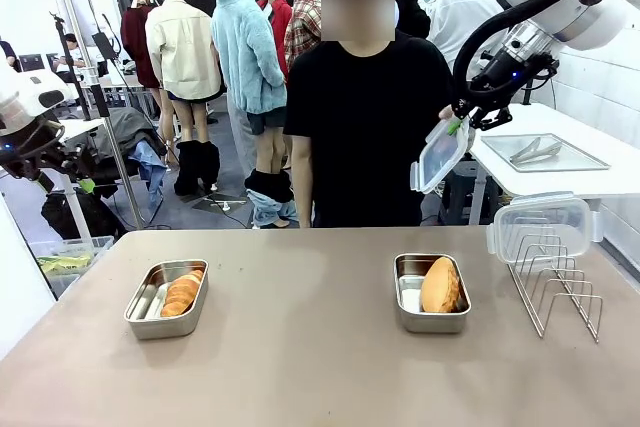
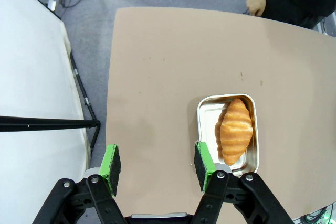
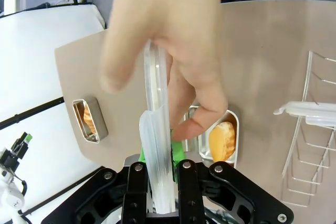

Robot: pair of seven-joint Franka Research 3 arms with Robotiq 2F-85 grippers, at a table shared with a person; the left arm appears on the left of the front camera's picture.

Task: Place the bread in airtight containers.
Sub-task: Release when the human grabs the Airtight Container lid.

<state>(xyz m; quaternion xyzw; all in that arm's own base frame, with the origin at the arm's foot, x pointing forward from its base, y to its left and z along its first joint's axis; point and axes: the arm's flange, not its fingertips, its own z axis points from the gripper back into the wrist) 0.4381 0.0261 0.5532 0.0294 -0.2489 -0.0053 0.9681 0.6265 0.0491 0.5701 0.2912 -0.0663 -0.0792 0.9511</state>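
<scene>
Two steel airtight containers sit on the table. The left container (image 1: 146,302) holds the ridged croissant-like bread (image 1: 181,294); the right container (image 1: 408,293) holds the smooth bun (image 1: 440,285). My right gripper (image 1: 461,125) is high above the table's far edge, shut on a clear lid (image 1: 438,155). In the right wrist view a person's hand (image 3: 168,40) grasps that same lid (image 3: 155,129) above my right gripper (image 3: 157,156). My left gripper (image 2: 157,165) is open and empty, hovering high over the table beside the croissant (image 2: 236,129) in its container (image 2: 210,109).
A wire rack (image 1: 560,287) stands at the table's right side with a second clear lid (image 1: 540,225) leaning on it. The person (image 1: 365,127) stands at the far edge. A white side table with a tray (image 1: 545,152) is behind on the right.
</scene>
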